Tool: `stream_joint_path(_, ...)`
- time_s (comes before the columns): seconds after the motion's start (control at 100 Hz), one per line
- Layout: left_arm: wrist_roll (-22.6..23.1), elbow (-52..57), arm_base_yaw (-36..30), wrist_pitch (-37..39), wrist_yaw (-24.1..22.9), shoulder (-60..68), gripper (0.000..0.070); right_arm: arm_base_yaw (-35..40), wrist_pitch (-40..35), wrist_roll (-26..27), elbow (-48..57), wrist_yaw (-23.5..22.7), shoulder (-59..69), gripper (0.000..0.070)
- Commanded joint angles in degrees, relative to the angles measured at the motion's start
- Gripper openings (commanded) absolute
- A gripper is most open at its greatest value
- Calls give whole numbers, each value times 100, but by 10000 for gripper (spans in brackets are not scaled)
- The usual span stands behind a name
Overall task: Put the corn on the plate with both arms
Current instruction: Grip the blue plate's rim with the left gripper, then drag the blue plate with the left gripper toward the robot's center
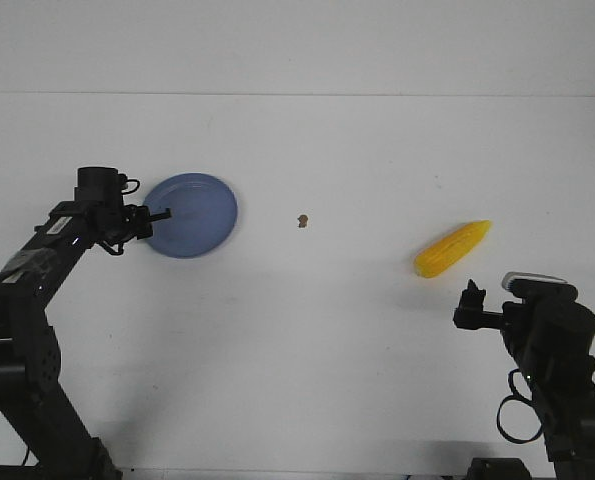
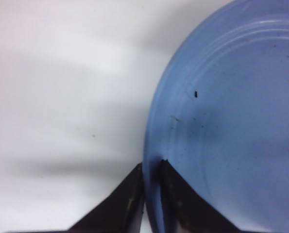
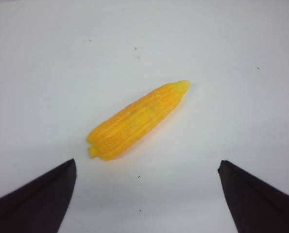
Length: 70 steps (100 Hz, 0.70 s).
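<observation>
1. One corn cob [image 1: 453, 249], one plate [image 1: 190, 215] and two arms were on the white tabletop [image 1: 307, 350]; a single small brown speck [image 1: 302, 221] lay between plate and cob.
2. The periwinkle-blue plate sat toward the left edge of the tabletop, nearer the far edge than the near edge.
3. The left gripper [image 1: 160, 213] reached the plate's left rim; in the left wrist view its fingers [image 2: 120, 204] were nearly pressed together, pinching the rim of the plate [image 2: 231, 121] in the thin gap between them.
4. The yellow-orange corn cob lay flat toward the right edge of the tabletop, tilted, its pointed tip aimed at the far right corner and its blunt end nearer the front edge.
5. The right gripper [image 1: 472, 298] hung just nearside of the cob, apart from it. In the right wrist view its fingers [image 3: 35, 199] were spread wide, with the cob [image 3: 137, 120] ahead of the gap between them and touched by neither.
6. No readable writing or brand showed; a pale part on the right arm [image 1: 537, 279] was too small to read.
</observation>
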Motion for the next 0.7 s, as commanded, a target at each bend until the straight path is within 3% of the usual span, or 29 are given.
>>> stream_joint_path(0.0, -7, 74, 24, -85, 396, -125, 7, 4, 59, 46, 105, -4, 15, 617)
stream_joint_path(0.14, -214, 70, 39, -304, 1137, -699, 6, 4, 61, 46, 105, -2, 15, 617)
stream_joint_path(0.31, -186, -52, -98, -638, 1399, -1447, 6, 4, 61, 46, 105, -4, 15, 617)
stream_joint_path(0.45, -258, -798, -354, -479, 1576, -2232, 6, 4, 61, 46, 105, -4, 15, 617)
stream_joint_path(0.69, -901, -2544, -1097, 251, 1720, -3268, 6, 4, 61, 46, 105, -2, 15, 617)
